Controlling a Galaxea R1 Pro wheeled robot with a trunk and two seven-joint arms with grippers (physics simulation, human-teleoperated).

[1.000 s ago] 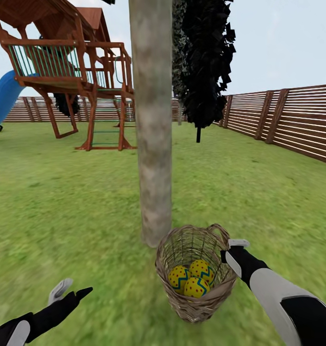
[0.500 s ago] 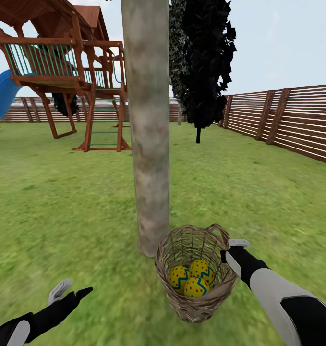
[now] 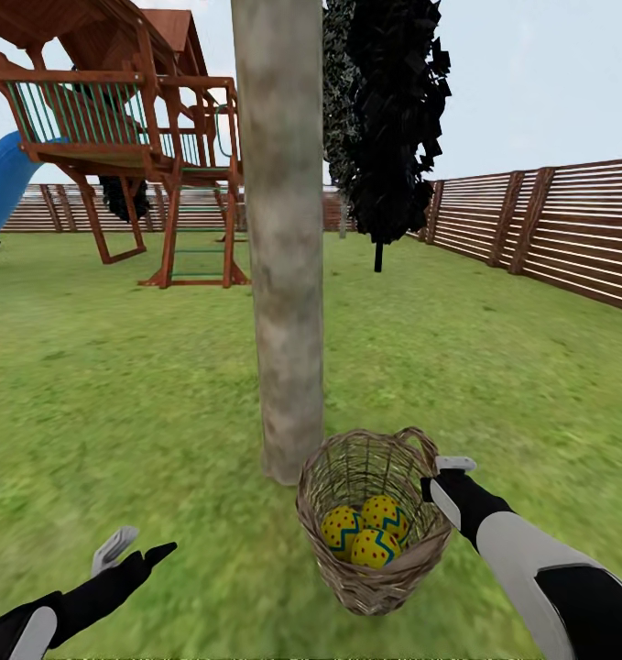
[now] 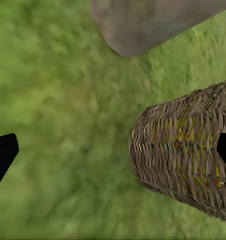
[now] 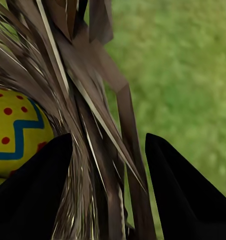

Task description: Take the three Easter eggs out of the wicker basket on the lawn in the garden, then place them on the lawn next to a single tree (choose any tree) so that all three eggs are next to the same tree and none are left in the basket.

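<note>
Three Easter eggs point(image 3: 365, 533) sit clustered in the bottom of the wicker basket point(image 3: 370, 577), and the right gripper point(image 3: 443, 477) has the basket by its rim, one finger inside against the weave and one outside, pinching the woven wall just by the loop handle. In the right wrist view an egg lies right beside the inner finger point(image 5: 28, 195), with the twigs wedged between the two pads. The left gripper point(image 3: 132, 555) hangs well off to the other side, its fingers spread and nothing in them, low over the grass.

The tree point(image 3: 288, 275) stands just beyond the basket, its grey-brown trunk almost touching the far rim, so the carrying looks done. My call for the step in hand: set the basket down level beside the trunk, keep the pinch firm until it rests, then reach in from above with the free left hand and lift the eggs one at a time onto the grass at the trunk's foot. Tilting it risks the eggs rolling off across the ground.

Underfoot the lawn point(image 3: 118, 394) is flat, mottled green. Farther out, a wooden playset point(image 3: 127, 137) with a blue slide, a dark-leaved slim tree point(image 3: 388, 119), and a slatted fence point(image 3: 567, 229) ringing the garden.
</note>
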